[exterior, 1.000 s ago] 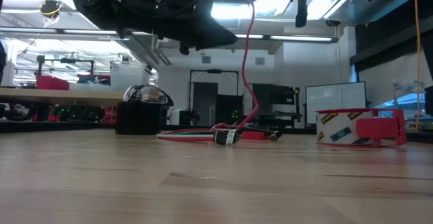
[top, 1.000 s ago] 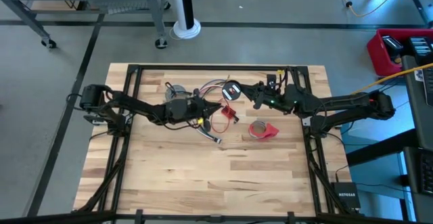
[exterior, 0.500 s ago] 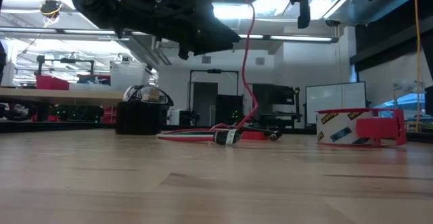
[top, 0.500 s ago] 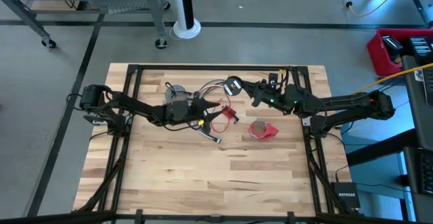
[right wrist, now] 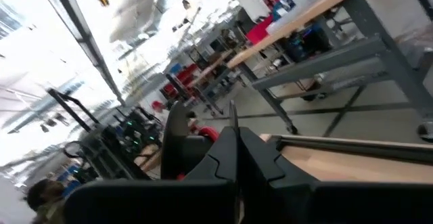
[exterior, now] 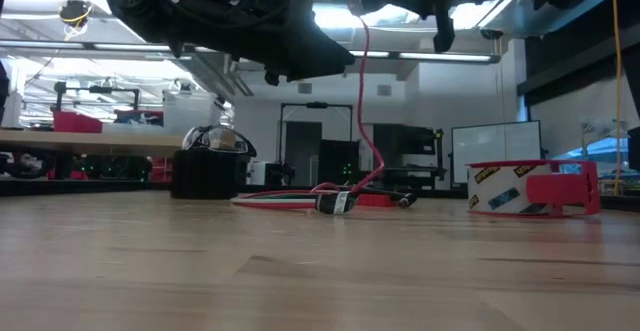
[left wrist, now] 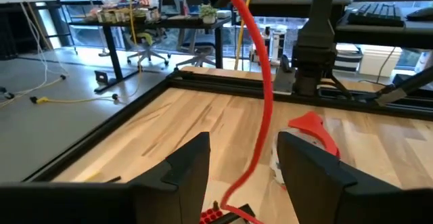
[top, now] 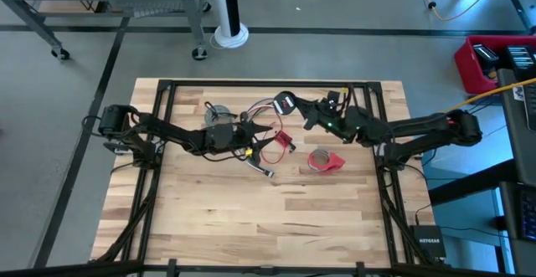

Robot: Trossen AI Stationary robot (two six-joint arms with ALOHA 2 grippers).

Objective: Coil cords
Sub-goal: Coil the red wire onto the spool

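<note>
My right gripper (top: 299, 110) is shut on the small black-and-red coil (top: 286, 104), held above the table's far middle. A red cord (exterior: 372, 121) hangs from the coil down to the table. It passes between the open fingers of my left gripper (top: 261, 133), as the left wrist view (left wrist: 262, 95) shows, and I see no touch there. The long wire bundle (top: 261, 108) lies on the table, its plug end (exterior: 335, 203) nearer. The grey coil (top: 219, 112) rests behind my left arm. My right gripper holds the black-and-red coil at its edge (right wrist: 181, 143), pinched between the two shut fingers, which come level from the table's right. The coil is lifted clear of the table. Its red cord (top: 276, 147) hangs slack below, the lower end lying on the table.
A red tape roll (top: 321, 160) lies right of centre, also in the low view (exterior: 520, 189). A small red block (top: 283, 139) lies under the hanging cord. The near half of the table (top: 268, 218) is bare wood.
My right gripper has carried the black-and-red coil a little toward the table's far edge and left. The red cord still hangs from it, its lower end staying on the table.
</note>
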